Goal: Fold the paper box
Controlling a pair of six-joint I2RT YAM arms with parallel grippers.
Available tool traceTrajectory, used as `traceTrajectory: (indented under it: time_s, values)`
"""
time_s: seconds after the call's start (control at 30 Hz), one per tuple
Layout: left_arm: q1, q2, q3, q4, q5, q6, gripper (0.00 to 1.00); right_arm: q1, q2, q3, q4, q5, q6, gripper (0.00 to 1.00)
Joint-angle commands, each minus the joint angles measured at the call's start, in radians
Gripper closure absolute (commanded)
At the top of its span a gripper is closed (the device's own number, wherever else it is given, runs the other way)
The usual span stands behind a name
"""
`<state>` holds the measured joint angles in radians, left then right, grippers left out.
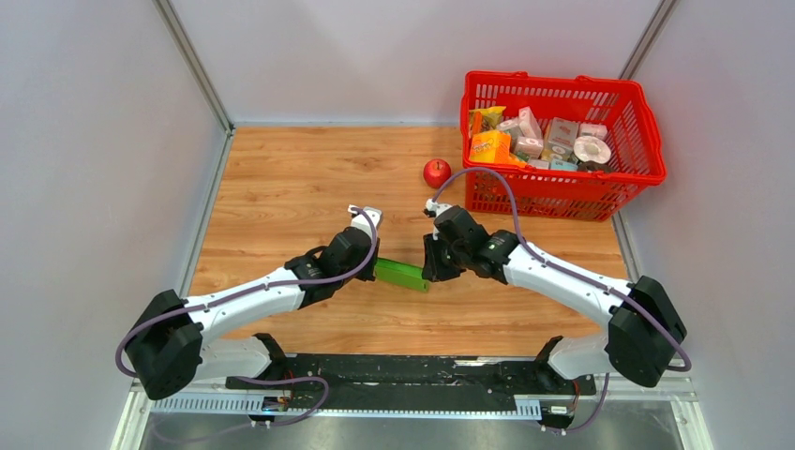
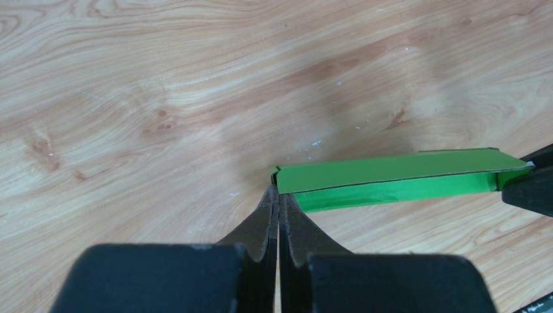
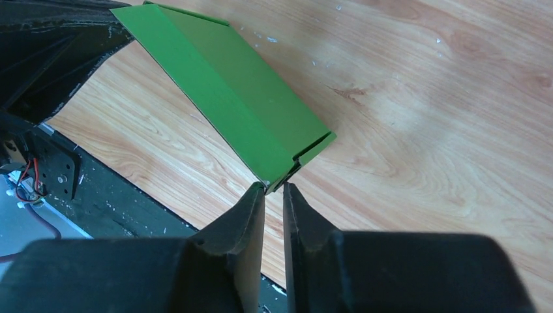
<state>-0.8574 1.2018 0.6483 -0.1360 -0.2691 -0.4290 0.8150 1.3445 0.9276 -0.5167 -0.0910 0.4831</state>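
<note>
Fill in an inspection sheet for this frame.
Surface: wooden table, bare grain.
Job's things: green box, sides raised, spanning between both grippers.
Clutter: apple beside red basket of packages, far right.
Grippers: left gripper shut on box's end; right gripper slightly open, tips at the opposite corner.
Cables: purple cable looped along each arm.
Surroundings: grey walls on three sides.

bright green paper box [image 1: 401, 274], red lattice basket [image 1: 553, 197], red apple [image 1: 436, 172], light wood-grain table [image 1: 281, 187]
</note>
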Motion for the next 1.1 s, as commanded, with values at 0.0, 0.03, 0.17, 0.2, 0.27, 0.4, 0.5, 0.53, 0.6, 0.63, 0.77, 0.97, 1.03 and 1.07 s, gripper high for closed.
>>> traceTrajectory:
  time_s: [0.0,0.03,0.17,0.2,0.27,0.4,0.5,0.53,0.6,0.63,0.77,0.97,1.03,1.07]
  values:
    - [-0.005,0.025,-0.009,-0.122,0.019,-0.013,1.0,0.004,0.018,0.013,0.037,-0.003,0.022,0.84]
    - [-0.005,0.024,-0.01,-0.123,0.019,-0.013,1.0,0.003,0.018,0.013,0.04,0.003,0.022,0.86]
    - [-0.008,0.024,-0.01,-0.12,0.018,-0.014,1.0,0.004,0.03,0.013,0.055,0.028,0.02,0.89]
    - [-0.008,0.025,-0.01,-0.122,0.018,-0.014,1.0,0.006,0.033,0.013,0.052,0.036,0.017,0.92]
    - [-0.011,0.028,-0.007,-0.122,0.016,-0.014,1.0,0.004,0.033,0.013,0.041,0.074,0.018,0.97]
    - [-0.014,0.027,-0.012,-0.122,0.01,-0.019,1.0,0.006,0.025,-0.016,0.06,0.129,0.008,1.0]
    - [-0.017,0.03,-0.024,-0.109,-0.001,-0.027,1.0,0.006,0.028,-0.074,0.119,0.155,0.014,1.0]
    - [-0.017,0.033,-0.027,-0.108,-0.001,-0.03,1.0,0.007,0.033,-0.09,0.156,0.142,0.015,1.0]
    - [-0.02,0.042,-0.032,-0.105,-0.016,-0.039,1.0,0.007,0.056,-0.107,0.175,0.117,0.02,1.0]
    - [-0.023,0.045,-0.032,-0.106,-0.022,-0.042,1.0,0.006,0.064,-0.114,0.184,0.108,0.025,1.0]
    - [-0.028,0.058,-0.022,-0.122,-0.039,-0.056,1.0,0.007,0.039,-0.09,0.153,0.066,0.02,0.98]
    - [-0.031,0.039,-0.022,-0.136,-0.058,-0.068,1.0,-0.002,-0.059,-0.033,0.075,0.06,0.029,0.68]
    - [-0.031,0.035,-0.021,-0.137,-0.058,-0.068,1.0,-0.01,-0.073,-0.02,0.055,0.069,0.067,0.6]
    - [-0.031,0.032,-0.021,-0.139,-0.058,-0.073,1.0,-0.01,-0.076,-0.015,0.057,0.07,0.08,0.54]
